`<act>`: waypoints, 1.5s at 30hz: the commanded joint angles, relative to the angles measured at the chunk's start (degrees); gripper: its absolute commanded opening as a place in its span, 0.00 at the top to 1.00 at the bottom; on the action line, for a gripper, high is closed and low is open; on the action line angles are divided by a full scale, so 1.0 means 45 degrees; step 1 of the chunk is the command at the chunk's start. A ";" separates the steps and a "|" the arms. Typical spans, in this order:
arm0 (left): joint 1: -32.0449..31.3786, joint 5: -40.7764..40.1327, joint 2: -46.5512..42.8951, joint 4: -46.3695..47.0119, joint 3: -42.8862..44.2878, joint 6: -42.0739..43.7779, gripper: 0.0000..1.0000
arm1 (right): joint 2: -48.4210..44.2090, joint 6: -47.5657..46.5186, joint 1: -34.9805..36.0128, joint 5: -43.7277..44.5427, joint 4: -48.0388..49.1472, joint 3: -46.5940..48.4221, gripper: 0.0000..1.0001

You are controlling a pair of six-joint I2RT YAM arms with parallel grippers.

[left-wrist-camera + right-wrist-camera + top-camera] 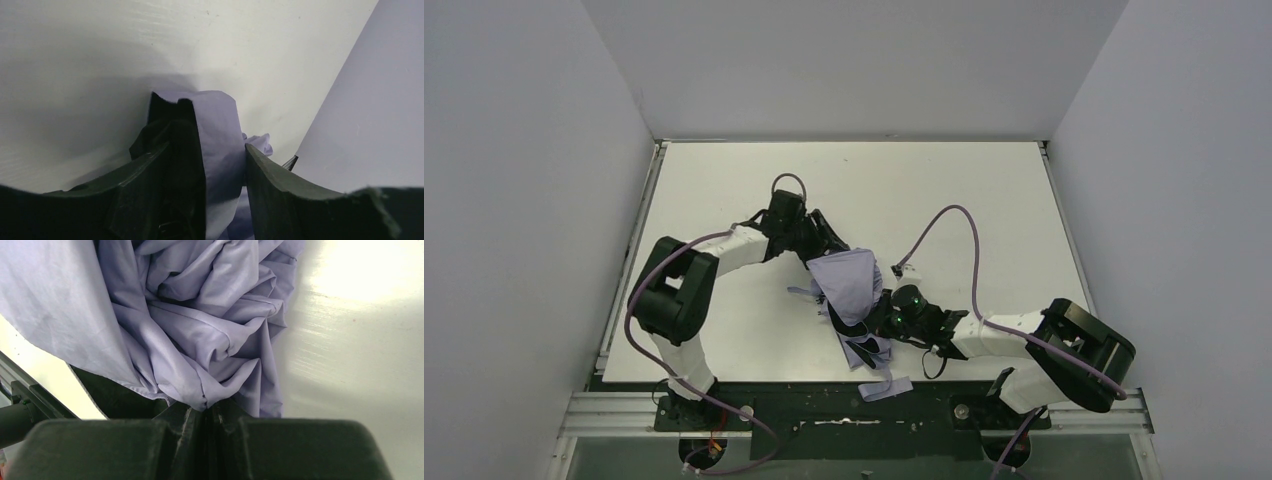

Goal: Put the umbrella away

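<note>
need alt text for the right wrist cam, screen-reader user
The right gripper has its jaws shut on a fold of the umbrella, whose crumpled lavender canopy fills the upper left of the view. The white table shows on the right, a dark rail at the lower left.

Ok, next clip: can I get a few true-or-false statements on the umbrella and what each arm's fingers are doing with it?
1. The right fingers are shut on a fold of the umbrella. True.
2. The left fingers are pressed together with nothing between them. False: they stand apart, with lavender fabric in the gap.
3. The umbrella lies at the far edge of the table, against the back wall. False: it sits around mid-table, between the two arms.
4. The umbrella's fabric is loose and crumpled, not wrapped tight. True.
</note>
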 commanded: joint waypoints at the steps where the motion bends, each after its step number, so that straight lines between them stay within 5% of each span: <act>1: -0.0004 0.0585 0.0619 0.0721 0.1205 0.0273 0.53 | 0.0360 -0.0433 -0.0174 0.0958 -0.1730 -0.0416 1.00; 12: 0.0466 0.0511 0.0324 0.0036 0.2769 0.1597 1.00 | 0.0092 -0.0395 -0.0144 0.1120 -0.1780 -0.0655 1.00; 28: 0.0538 0.0677 -0.1627 0.0392 0.3345 0.4394 1.00 | 0.0181 -0.0326 -0.0118 0.1220 -0.1742 -0.0728 1.00; 42: 0.0557 0.0484 -0.1706 -0.2137 0.5778 0.6061 0.87 | 0.0194 -0.0356 -0.0092 0.1260 -0.1740 -0.0732 1.00; 45: 0.0550 -0.0199 -0.1472 -0.3597 0.6394 0.6509 0.70 | 0.0147 -0.0375 -0.0101 0.1281 -0.1759 -0.0738 1.00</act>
